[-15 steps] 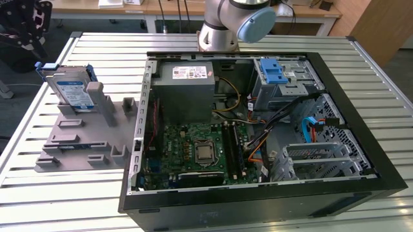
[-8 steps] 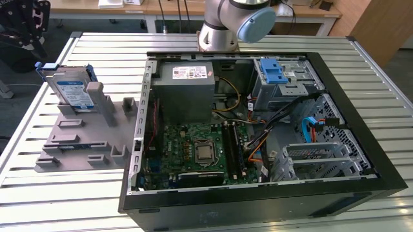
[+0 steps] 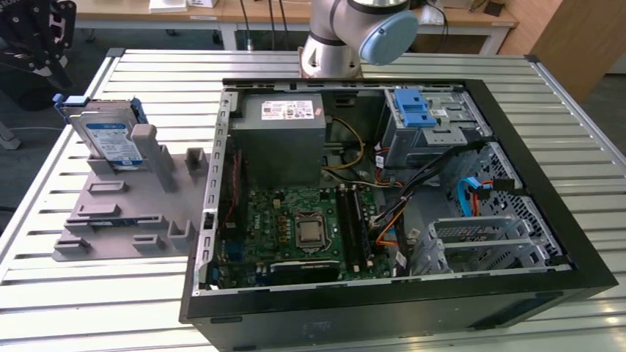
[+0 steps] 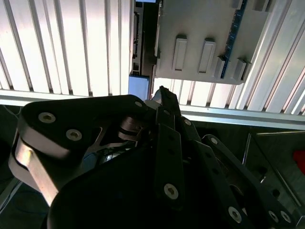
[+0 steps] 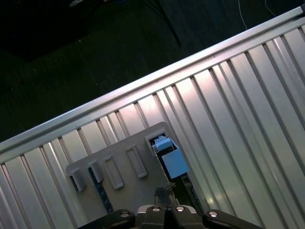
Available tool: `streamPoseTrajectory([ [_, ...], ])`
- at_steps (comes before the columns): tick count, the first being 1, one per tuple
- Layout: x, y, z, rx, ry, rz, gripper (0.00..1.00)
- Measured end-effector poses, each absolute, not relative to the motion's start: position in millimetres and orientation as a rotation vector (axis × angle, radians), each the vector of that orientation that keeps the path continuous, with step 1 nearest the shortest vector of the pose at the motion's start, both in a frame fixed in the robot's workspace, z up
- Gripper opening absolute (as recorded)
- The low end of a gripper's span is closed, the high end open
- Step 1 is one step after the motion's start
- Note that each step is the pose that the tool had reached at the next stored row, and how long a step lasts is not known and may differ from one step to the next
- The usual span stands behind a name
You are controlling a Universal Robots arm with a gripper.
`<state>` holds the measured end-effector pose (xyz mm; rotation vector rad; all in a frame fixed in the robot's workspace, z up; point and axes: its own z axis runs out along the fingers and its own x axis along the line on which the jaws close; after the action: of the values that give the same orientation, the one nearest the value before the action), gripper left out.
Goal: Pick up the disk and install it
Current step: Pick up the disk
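The disk is stood upright in its holder, presumably for easy grasping; the gripper is poised nearby, its opening indiscernible.

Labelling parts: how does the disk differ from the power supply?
The disk stands on edge in the rack beside the case; the power supply sits inside it. The disk is smaller with blue rails; the power supply is plain grey. Both carry labels.

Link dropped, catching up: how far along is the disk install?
Done: nothing yet. The disk stands in its grey fixture outside the computer case. In hand: nothing; the gripper, shut, hangs above the fixture. Left: pickup and install.
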<state>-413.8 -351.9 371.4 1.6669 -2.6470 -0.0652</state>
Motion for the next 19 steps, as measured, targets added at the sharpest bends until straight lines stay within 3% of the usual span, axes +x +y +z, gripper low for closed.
streamPoseTrajectory([
  [19,-413.8,-351.9,371.3,1.801,-2.557,-0.062,0.11],
])
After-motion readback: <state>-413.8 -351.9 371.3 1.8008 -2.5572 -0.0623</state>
